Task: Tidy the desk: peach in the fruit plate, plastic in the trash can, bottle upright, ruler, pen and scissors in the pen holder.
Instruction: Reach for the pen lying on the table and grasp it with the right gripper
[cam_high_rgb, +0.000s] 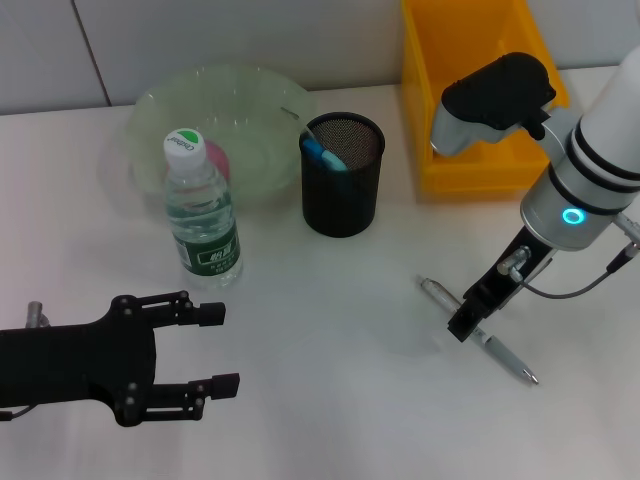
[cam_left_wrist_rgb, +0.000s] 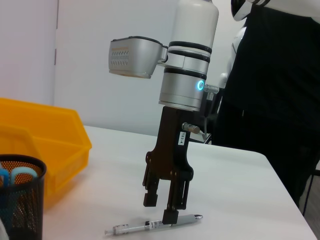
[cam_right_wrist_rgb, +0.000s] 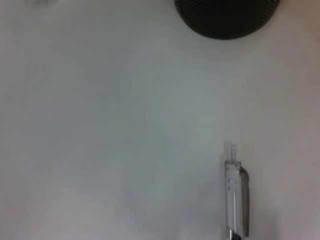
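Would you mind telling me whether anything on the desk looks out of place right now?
Only the pen: it lies flat on the table, outside the pen holder, with the right gripper lowered over it. The left gripper is open near the upright bottle.

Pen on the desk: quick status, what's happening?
Right tool open, straddling the pen. Left tool open, parked above the table. Pen holder path clear.

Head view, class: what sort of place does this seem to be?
Probably an office desk set up for robot trials: a white table with a mesh pen holder, a pen and a yellow bin.
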